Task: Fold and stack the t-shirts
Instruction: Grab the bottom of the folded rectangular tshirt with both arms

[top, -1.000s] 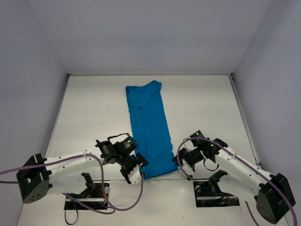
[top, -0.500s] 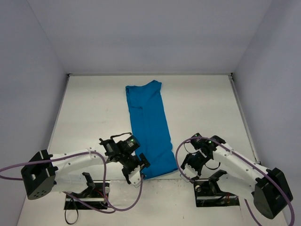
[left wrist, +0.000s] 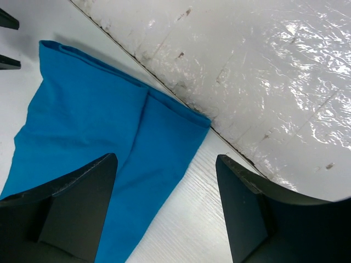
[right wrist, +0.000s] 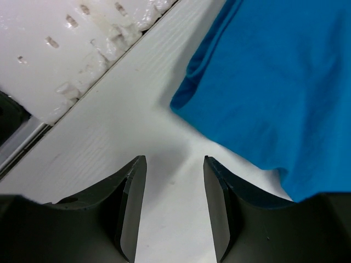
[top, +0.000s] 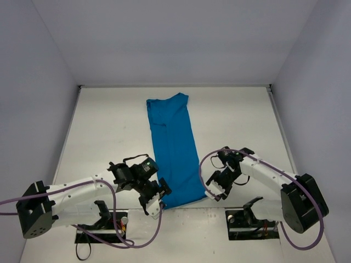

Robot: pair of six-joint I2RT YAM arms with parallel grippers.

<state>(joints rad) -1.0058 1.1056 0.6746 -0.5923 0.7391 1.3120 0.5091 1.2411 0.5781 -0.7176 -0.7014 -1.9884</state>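
The teal-blue t-shirt [top: 174, 147] lies folded into a long narrow strip running from the back of the table to the near edge. My left gripper [top: 159, 196] is open and empty at the strip's near-left corner; the left wrist view shows the shirt [left wrist: 93, 137] partly under the left finger [left wrist: 66, 211]. My right gripper [top: 213, 189] is open and empty just right of the near-right corner; the right wrist view shows the shirt [right wrist: 274, 76] ahead and right of the fingers [right wrist: 129, 203], with bare table between them.
The white table [top: 109, 131] is walled on three sides. Its near edge [left wrist: 230, 148] runs just past the shirt's end. Arm bases and purple cables [top: 115, 219] sit at the near edge.
My right gripper has swung in towards the shirt's near-right corner and turned. My left gripper has shifted slightly at the near-left corner. The shirt has not moved.
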